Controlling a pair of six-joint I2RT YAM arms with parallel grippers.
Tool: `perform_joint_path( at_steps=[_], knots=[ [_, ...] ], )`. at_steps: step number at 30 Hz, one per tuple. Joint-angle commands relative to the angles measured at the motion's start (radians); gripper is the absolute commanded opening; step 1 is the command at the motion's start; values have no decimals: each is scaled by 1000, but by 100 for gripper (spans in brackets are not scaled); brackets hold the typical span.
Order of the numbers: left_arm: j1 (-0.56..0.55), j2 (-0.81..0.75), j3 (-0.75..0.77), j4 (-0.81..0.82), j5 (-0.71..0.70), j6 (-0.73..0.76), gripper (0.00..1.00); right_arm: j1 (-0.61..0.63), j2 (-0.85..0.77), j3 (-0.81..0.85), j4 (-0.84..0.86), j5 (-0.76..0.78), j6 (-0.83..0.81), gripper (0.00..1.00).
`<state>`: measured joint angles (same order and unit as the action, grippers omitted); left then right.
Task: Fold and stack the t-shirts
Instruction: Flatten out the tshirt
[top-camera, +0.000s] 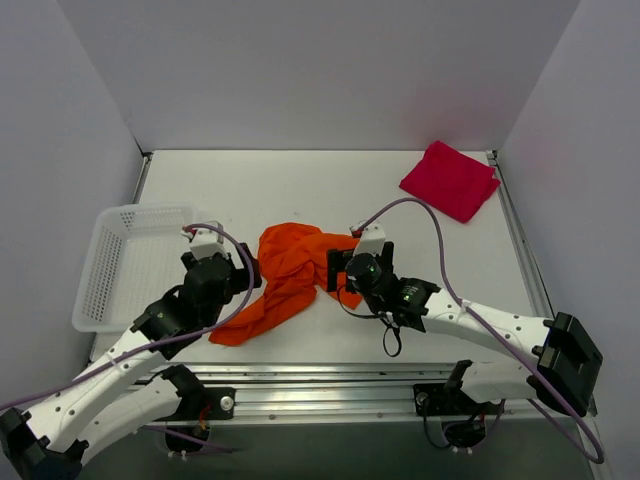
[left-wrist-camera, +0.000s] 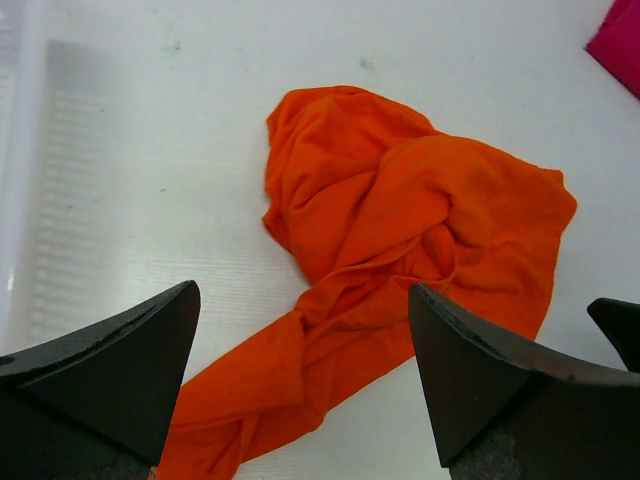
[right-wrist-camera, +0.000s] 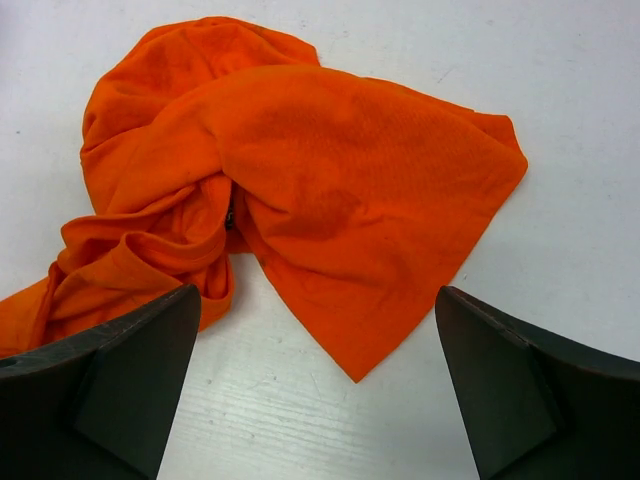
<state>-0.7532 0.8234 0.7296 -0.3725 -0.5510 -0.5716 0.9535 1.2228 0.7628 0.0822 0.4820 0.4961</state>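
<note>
Wrist views: left gripper (left-wrist-camera: 303, 300), right gripper (right-wrist-camera: 318, 295), jaws apart, flank crumpled orange shirt (top-camera: 290, 272), not touching.

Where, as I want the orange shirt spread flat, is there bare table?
Bare table lies beyond the orange shirt, between the white basket and the folded red shirt. Another patch lies right of it, nearer than the red shirt. Crowded: near centre, where the left end effector and the right end effector flank it.

Crumpled orange t-shirt (top-camera: 290, 278) mid-table; folded crimson t-shirt (top-camera: 450, 180) far-right.
</note>
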Motion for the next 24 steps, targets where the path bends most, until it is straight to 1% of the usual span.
perform_joint_path(
  at_steps=[1, 5, 12, 18, 21, 23, 24],
  knots=[
    [-3, -72, -16, -161, -130, -70, 94, 5, 11, 29, 11, 36, 2, 100],
    [-3, -55, -3, -200, -150, -73, 94, 7, -28, 3, 39, 21, -10, 100],
    [-3, -6, 10, -250, -162, -112, 94, 7, -52, -2, 13, 69, -7, 100],
    [-3, 40, 19, -354, -211, -258, 94, 7, -88, -31, 34, 70, -1, 100],
    [-2, 59, -16, -344, -214, -338, 94, 7, -86, -30, 41, 50, -8, 100],
    [-1, 60, -35, -336, -192, -393, 94, 7, -82, -28, 41, 52, -5, 100],
    [-1, 60, -45, -307, -175, -395, 94, 5, -82, -30, 34, 56, -4, 100]
  ],
)
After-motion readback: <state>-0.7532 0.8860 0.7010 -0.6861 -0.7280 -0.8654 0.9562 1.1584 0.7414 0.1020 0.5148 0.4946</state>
